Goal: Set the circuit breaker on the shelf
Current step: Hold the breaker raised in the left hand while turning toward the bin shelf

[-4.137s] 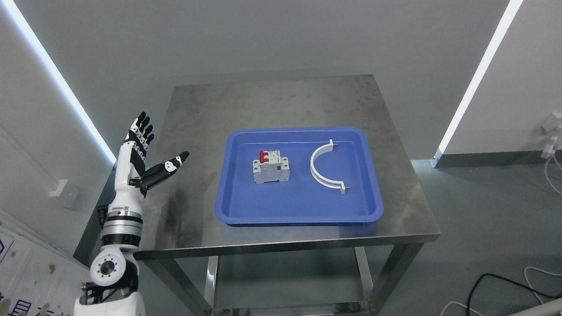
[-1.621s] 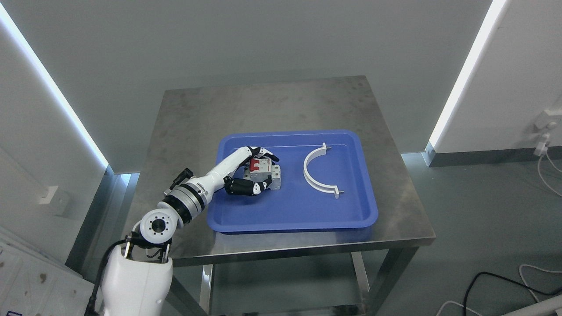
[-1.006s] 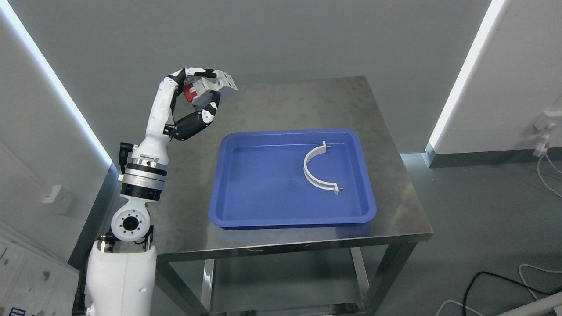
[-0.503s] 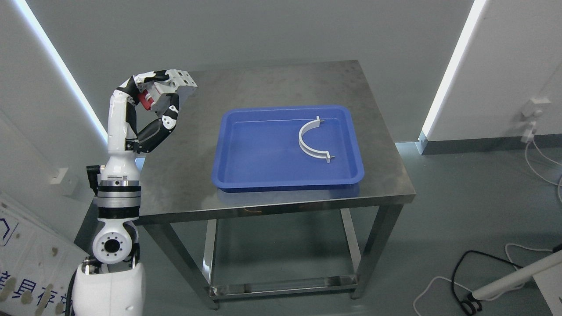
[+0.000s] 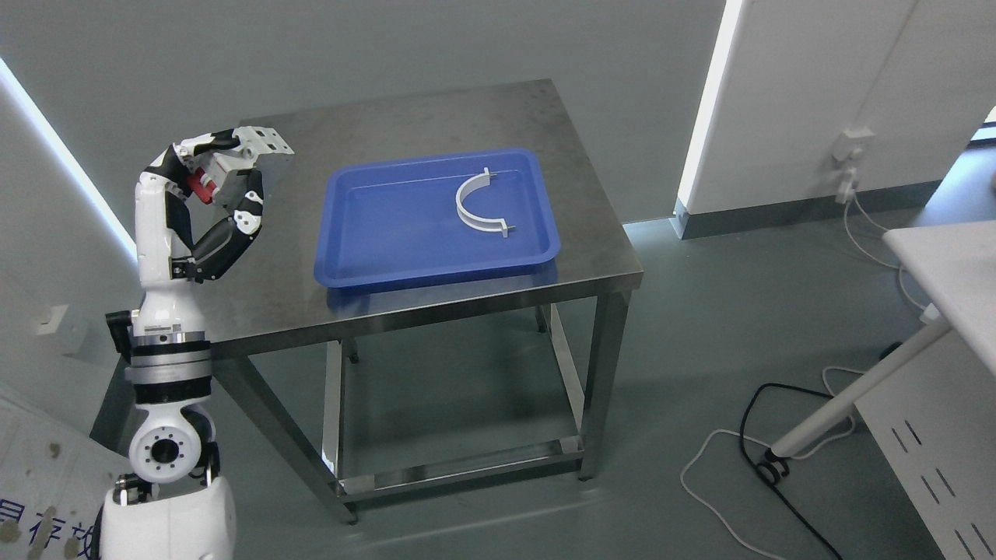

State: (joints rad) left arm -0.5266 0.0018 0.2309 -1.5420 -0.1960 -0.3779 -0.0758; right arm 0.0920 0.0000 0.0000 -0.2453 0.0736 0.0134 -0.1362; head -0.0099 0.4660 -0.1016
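Your left hand is curled round the breaker, carrying it raised above the bench's left end, well apart from the blue tray. Treat the breaker as a stiff, blocky moulded-plastic part, probably fairly light and smooth-sided; grip its flat grey body, not the red toggles. A white curved clamp lies in the glossy tray on the brushed-steel bench. No shelf shows clearly; the right hand is unseen.

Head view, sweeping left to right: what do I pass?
Left hand gripping the circuit breaker → blue tray → white curved clamp lying in the tray's right part → wall socket → white table edge at far right.
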